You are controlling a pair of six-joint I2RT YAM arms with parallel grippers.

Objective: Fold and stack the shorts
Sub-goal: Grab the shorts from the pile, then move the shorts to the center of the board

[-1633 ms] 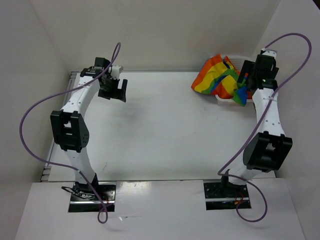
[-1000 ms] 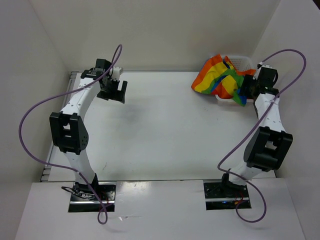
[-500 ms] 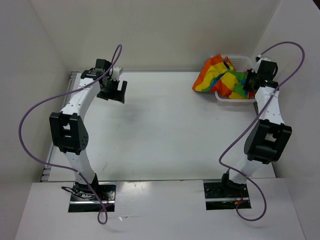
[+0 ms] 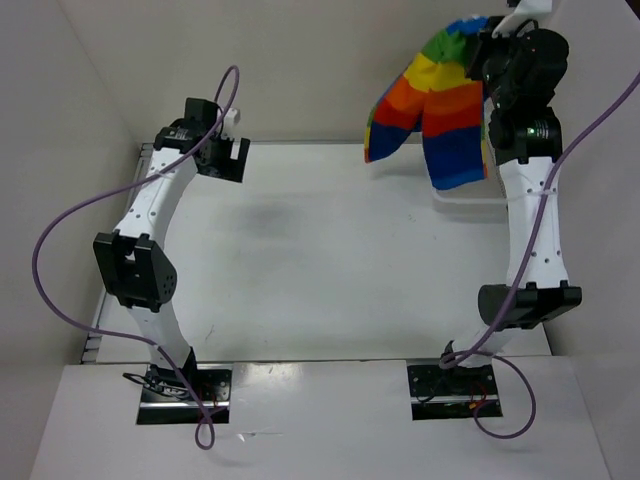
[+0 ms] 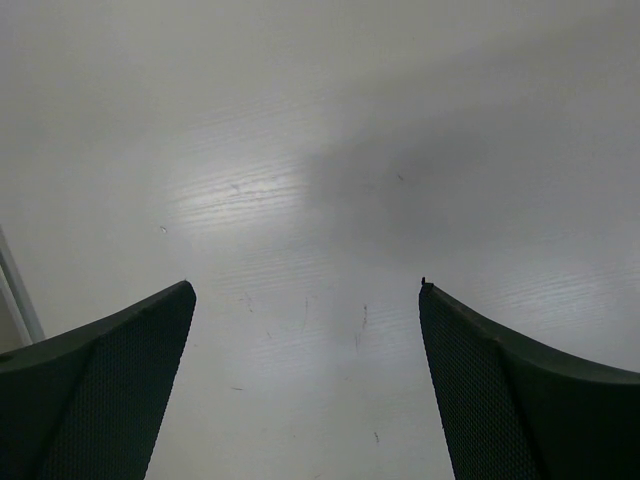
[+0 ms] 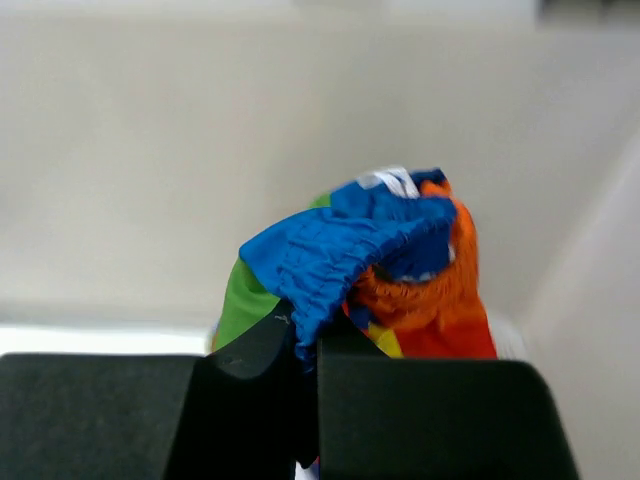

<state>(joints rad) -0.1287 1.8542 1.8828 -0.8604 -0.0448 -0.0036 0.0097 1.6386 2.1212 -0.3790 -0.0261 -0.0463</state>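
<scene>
The rainbow-striped shorts point(image 4: 432, 108) hang in the air at the back right, both legs dangling free above the table. My right gripper point(image 4: 490, 32) is raised high and shut on their blue gathered waistband point(image 6: 345, 255), which bunches over the black fingers point(image 6: 250, 345) in the right wrist view. My left gripper point(image 4: 228, 160) sits at the back left of the table, open and empty. In the left wrist view its two fingertips point(image 5: 170, 310) stand wide apart over bare white table.
A white basket point(image 4: 470, 195) stands at the back right under the hanging shorts, mostly hidden by them and the right arm. White walls close in the back and both sides. Purple cables loop from both arms.
The right gripper closed on the shorts in the basket, then lifted them high, so they now hang unfurled. The left arm shifted slightly toward the back.
</scene>
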